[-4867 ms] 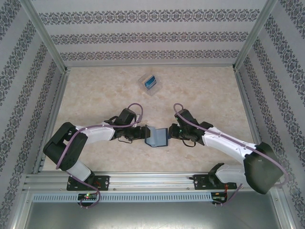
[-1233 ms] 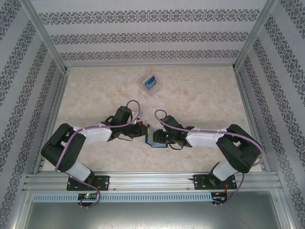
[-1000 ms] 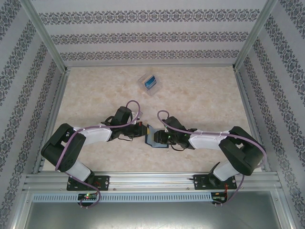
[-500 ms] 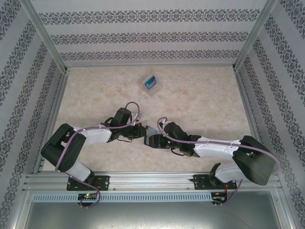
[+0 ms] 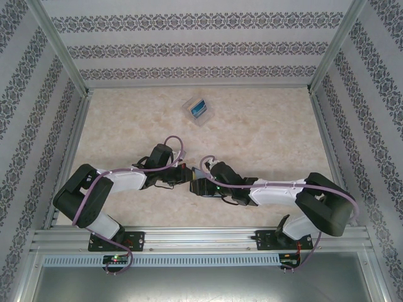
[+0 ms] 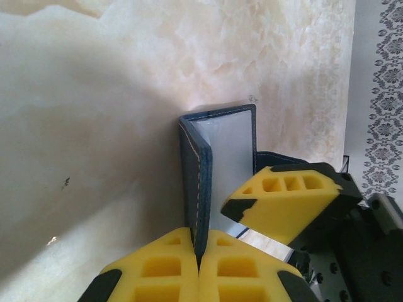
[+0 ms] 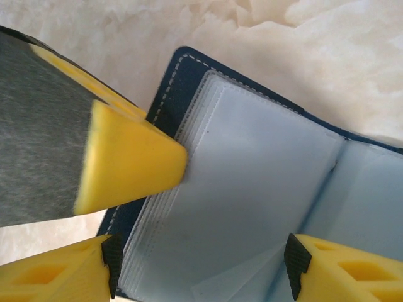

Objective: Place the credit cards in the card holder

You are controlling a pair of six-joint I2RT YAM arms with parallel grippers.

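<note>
The holder (image 5: 202, 187) sits near the middle of the tabletop (image 5: 264, 126), towards the near edge, between the two arms. In the left wrist view it (image 6: 220, 151) stands on edge, partly open, with one navy cover (image 6: 189, 182) upright. Its clear sleeves (image 7: 252, 189) fan out in the right wrist view.

The left pincer (image 6: 198, 242) is closed on the cover's near edge, pads pressed together with the cover between them. In the top view it (image 5: 187, 180) comes in from the left.

The right pincer (image 7: 201, 258) has just spread wide. Earlier it was nearly closed at the holder; now its fingers stand well apart over the sleeves and grip nothing. Its arm (image 5: 277, 189) has also reached further in since then. Nearly five seconds ago the holder lay spread flat between both pincers; now only the left one has it.

The cards (image 5: 199, 107) have not moved: the blue one lies in the clear case (image 5: 191, 111), well apart at the far side.

This looks like the end of the opening step. The holder is open and steadied, no card is in it yet, and the right pincer seems free to fetch one.
</note>
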